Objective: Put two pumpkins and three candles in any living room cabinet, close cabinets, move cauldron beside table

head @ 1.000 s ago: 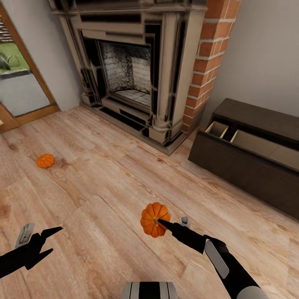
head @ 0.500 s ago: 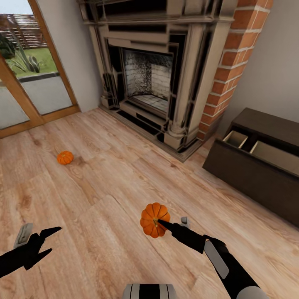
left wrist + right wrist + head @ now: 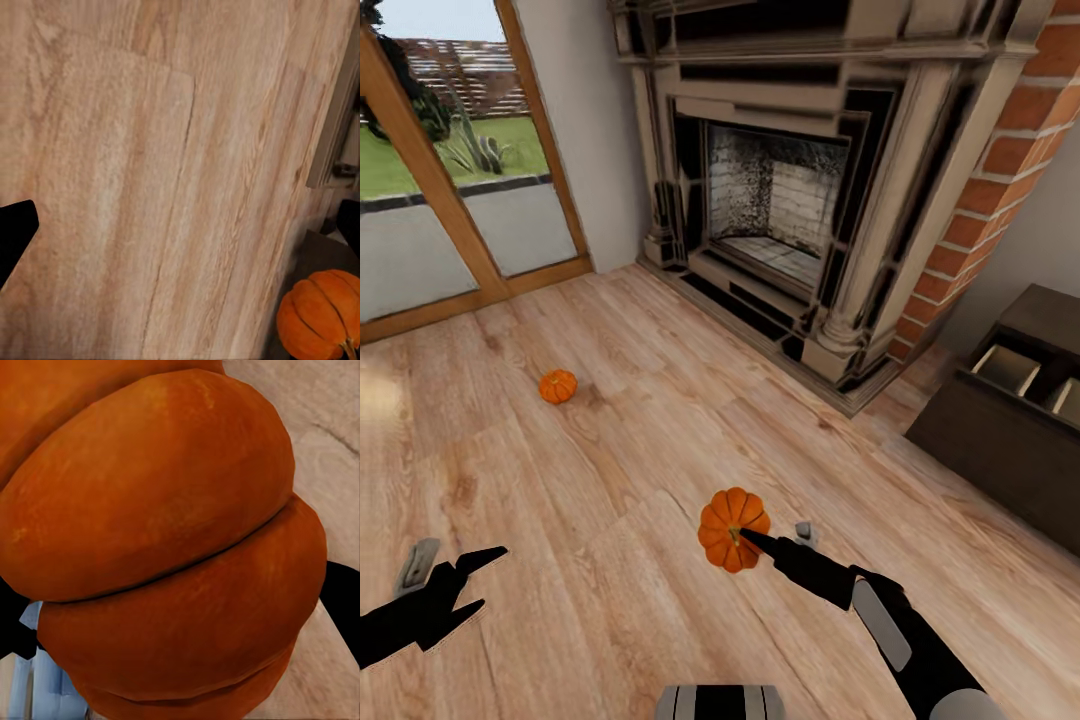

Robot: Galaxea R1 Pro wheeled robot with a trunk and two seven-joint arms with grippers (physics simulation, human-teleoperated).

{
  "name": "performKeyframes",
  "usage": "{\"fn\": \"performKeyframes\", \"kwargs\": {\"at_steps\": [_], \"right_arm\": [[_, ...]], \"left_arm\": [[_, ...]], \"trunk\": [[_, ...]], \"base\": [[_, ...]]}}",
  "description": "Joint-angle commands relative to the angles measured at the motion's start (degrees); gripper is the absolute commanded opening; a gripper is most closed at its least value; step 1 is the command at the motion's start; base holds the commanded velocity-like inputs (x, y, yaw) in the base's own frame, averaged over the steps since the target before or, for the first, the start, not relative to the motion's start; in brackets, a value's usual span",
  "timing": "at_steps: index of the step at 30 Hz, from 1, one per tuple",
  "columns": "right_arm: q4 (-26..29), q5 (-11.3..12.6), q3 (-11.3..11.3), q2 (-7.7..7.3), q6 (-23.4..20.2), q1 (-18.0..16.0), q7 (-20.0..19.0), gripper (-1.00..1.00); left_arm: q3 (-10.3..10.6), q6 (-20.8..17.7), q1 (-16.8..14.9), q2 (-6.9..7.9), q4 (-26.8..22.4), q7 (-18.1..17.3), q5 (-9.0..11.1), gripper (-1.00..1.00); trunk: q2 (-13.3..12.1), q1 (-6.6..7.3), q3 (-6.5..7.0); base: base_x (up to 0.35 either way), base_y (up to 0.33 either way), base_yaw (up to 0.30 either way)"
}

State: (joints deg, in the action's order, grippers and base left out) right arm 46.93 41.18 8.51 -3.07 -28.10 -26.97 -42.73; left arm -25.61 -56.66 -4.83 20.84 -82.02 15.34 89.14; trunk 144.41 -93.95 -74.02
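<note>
While our right gripper grips one pumpkin and left gripper hangs open, empty, we judge carrying underway; next, reach the second pumpkin.

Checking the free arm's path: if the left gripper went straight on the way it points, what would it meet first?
Probably bare wooden floor: the left gripper points at planks.

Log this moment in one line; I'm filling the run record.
right pincer: shut on pumpkin | left pincer: open | second pumpkin: floor | cabinet: open
</note>
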Motion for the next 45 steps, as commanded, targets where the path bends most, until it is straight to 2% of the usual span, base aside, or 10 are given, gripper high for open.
{"fn": "performKeyframes", "kwargs": {"at_steps": [1, 27, 45], "right_arm": [[0.1, 0.8, 0.1, -0.02, -0.6, 0.0, 0.1, -1.0], [0.1, 0.7, 0.2, -0.12, -0.5, 0.0, 0.0, -1.0], [0.2, 0.6, 0.2, -0.14, -0.5, 0.0, -0.2, -1.0]], "left_arm": [[0.0, -0.2, -0.1, -0.01, 0.0, 0.6, 0.6, 1.0], [0.3, -0.2, -0.1, -0.08, 0.0, 0.6, 0.6, 1.0], [0.3, -0.2, -0.1, -0.1, 0.1, 0.7, 0.6, 1.0]], "trunk": [[0.0, -0.02, -0.04], [0.0, -0.02, 0.42], [0.0, -0.02, 1.13]], "base": [[0.265, 0.222, 0.218], [0.291, 0.181, 0.26], [0.338, 0.043, 0.021]]}}
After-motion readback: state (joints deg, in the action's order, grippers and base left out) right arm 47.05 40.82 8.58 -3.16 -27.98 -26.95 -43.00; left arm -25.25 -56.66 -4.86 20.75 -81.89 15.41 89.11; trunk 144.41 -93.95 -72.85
